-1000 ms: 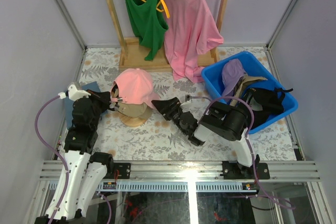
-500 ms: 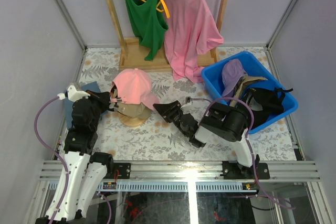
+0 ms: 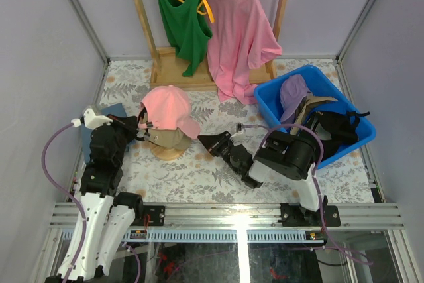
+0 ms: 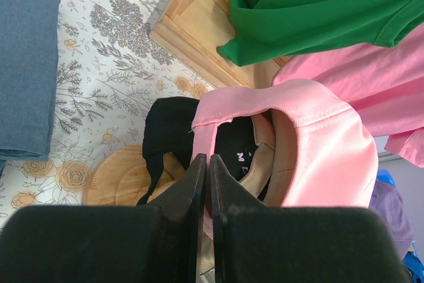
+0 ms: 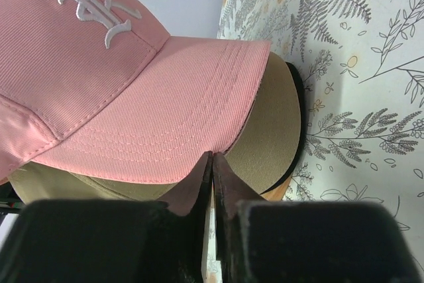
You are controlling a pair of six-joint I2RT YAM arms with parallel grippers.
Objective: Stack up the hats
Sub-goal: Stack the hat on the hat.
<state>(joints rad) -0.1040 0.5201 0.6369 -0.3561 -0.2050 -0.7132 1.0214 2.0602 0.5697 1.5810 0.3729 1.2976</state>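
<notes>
Step, likely: seating pink cap (image 3: 169, 106) on tan cap (image 3: 169, 140). Left gripper (image 3: 141, 128), 9 o'clock: closed at rear edge, hold unclear. Right gripper (image 3: 201, 140), 4 o'clock: closed, empty. Next: open for lavender cap (image 3: 291, 93), 3 o'clock.

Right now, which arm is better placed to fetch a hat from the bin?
Probably right: the blue bin with the lavender hat sits beside that arm, whose jaws hold nothing.
</notes>
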